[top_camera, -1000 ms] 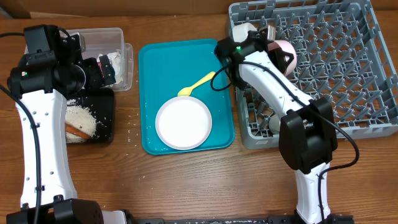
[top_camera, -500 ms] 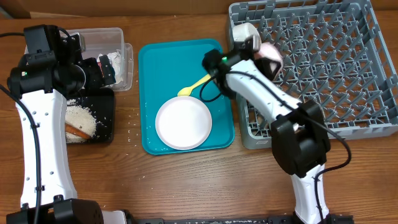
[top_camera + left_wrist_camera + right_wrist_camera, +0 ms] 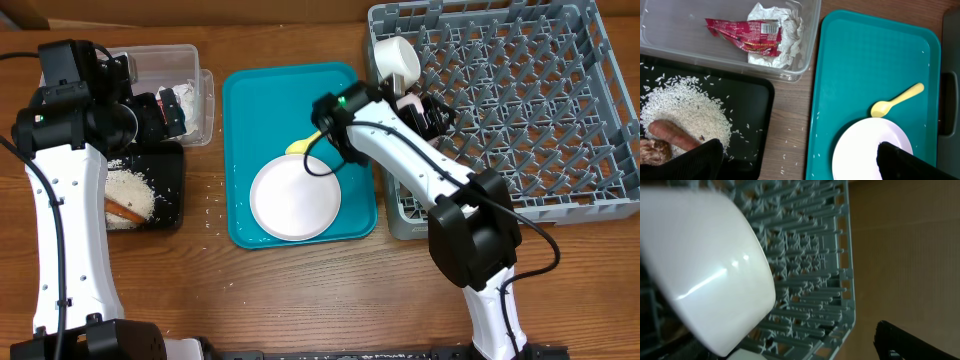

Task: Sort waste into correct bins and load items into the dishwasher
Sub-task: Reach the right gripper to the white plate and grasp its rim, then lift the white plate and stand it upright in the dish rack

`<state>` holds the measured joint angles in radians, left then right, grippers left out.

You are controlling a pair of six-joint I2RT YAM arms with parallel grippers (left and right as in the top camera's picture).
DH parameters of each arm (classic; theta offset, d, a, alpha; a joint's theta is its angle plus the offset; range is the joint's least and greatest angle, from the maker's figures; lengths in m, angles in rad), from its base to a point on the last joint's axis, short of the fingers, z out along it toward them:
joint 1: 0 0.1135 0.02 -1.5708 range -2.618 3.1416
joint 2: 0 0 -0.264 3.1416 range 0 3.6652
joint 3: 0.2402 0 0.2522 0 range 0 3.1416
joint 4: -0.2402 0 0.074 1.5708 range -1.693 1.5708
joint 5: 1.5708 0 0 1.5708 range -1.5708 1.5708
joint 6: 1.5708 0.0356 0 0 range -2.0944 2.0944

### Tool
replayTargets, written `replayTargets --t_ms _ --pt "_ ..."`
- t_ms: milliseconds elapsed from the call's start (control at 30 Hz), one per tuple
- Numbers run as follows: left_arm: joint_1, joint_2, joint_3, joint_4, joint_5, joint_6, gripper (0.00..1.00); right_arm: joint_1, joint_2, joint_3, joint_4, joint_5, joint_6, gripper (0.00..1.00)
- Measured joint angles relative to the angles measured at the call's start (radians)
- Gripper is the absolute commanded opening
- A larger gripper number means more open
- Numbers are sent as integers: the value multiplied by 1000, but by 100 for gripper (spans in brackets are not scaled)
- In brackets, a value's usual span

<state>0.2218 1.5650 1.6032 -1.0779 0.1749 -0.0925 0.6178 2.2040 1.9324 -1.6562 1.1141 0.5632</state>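
Note:
In the overhead view a white bowl (image 3: pixel 397 58) stands on edge in the far-left corner of the grey dishwasher rack (image 3: pixel 520 100). Just below it my right gripper (image 3: pixel 428 110) is open, with a pinkish-white dish (image 3: pixel 409 100) at its fingers. The right wrist view has the bowl (image 3: pixel 700 265) filling the left side, outside the open right gripper (image 3: pixel 785 349). On the teal tray (image 3: pixel 250 110) lie the round plate (image 3: pixel 295 198) and the yellow spoon (image 3: pixel 315 135). My left gripper (image 3: pixel 800 165) hangs open and empty above the bins.
The clear tub (image 3: pixel 670 30) holds the red wrapper (image 3: pixel 742 35) and the white napkin (image 3: pixel 785 37). The black tray (image 3: pixel 755 95) holds rice (image 3: pixel 685 107), an orange-brown stick (image 3: pixel 667 134) and a brown lump (image 3: pixel 649 150). Stray rice grains dot the table (image 3: pixel 790 135).
My right arm has swung left along the rack's left side, carrying the pinkish dish with it, and its jaws have gone from shut to open. The left arm has not moved.

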Motion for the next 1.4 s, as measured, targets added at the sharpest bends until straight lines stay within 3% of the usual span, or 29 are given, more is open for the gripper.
replayTargets --t_ms 167,333,633,800,967,1233,1400 --pt "0 0 0 0 0 0 100 4 0 294 -25 -94 -69 100" --pt "0 0 0 0 0 0 100 3 0 418 68 -327 -163 100" --pt "0 0 0 0 0 0 100 -4 0 398 280 -906 -222 95" --pt "0 0 0 0 -1 0 100 -4 0 278 349 -1063 -264 86" --pt "0 0 0 0 0 0 100 -4 0 78 383 -1137 -306 84" --pt "0 0 0 0 0 0 100 -4 0 -227 564 -1218 -325 62" --pt "0 0 0 0 0 0 100 -6 -1 -265 598 -1244 -323 29"
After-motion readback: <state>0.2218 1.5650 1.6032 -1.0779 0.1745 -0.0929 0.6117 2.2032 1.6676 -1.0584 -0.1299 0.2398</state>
